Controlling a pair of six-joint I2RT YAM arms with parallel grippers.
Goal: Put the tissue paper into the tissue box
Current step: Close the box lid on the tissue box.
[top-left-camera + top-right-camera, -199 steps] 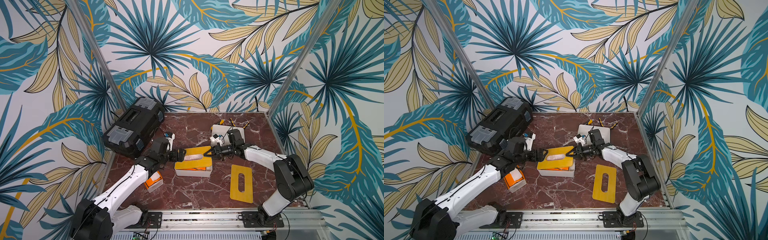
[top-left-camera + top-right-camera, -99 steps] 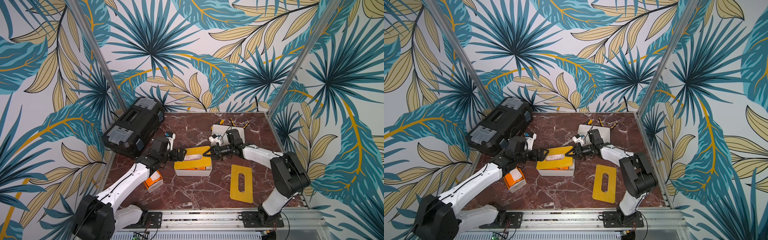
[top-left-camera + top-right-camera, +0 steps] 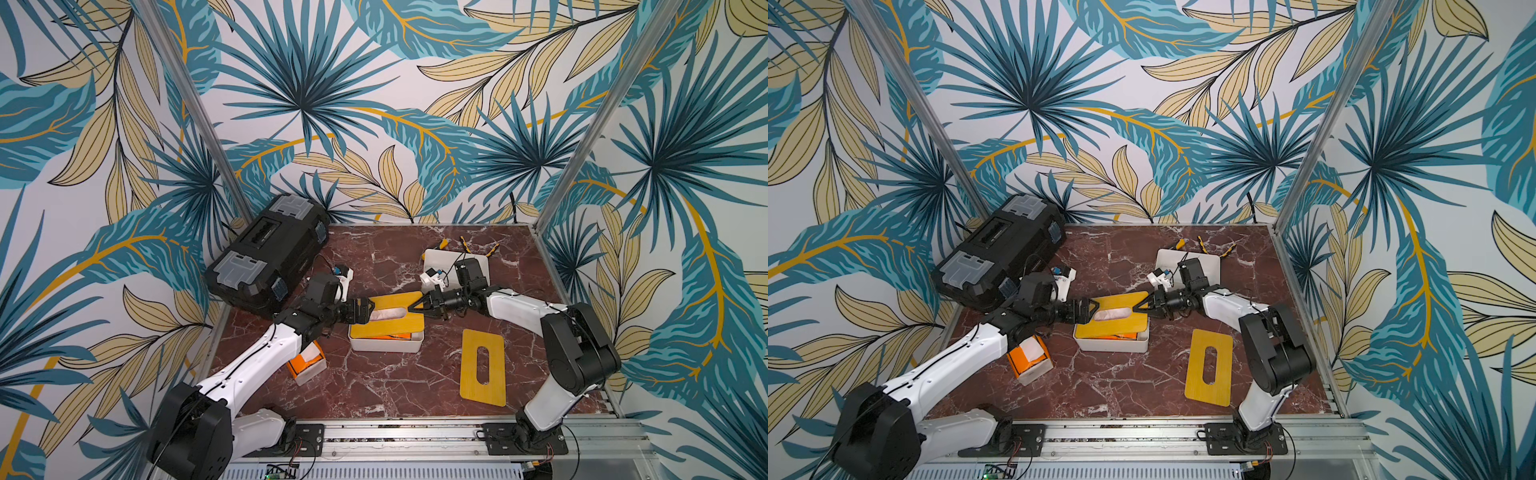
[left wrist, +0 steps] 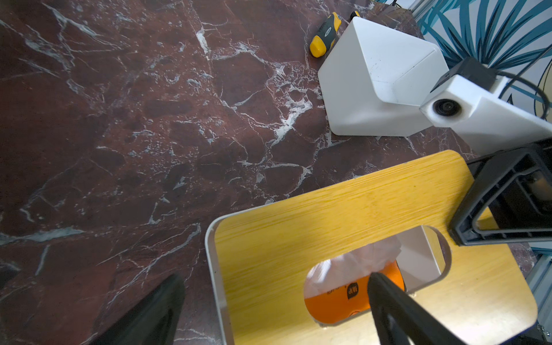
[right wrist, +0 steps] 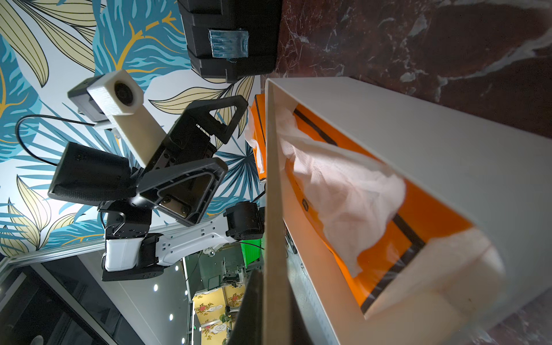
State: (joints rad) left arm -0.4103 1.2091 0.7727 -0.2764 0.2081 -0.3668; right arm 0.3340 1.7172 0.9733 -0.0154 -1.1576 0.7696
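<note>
Two arms meet over the white tissue box at the middle of the tabletop. Its yellow slotted lid sits tilted on the rim, not seated flat. The right tool is closed narrow on the lid's right end and holds it. The left tool stands wide at the lid's opposite end and grips nothing. In the left wrist view, one of its fingers lies over the slot. The tissue paper is inside the box, bunched on top of an orange pack, and shows through the slot in both top views. A second lid lies flat on the tabletop, apart from the box on the robot's right. A black toolbox stands at the back left corner.
</note>
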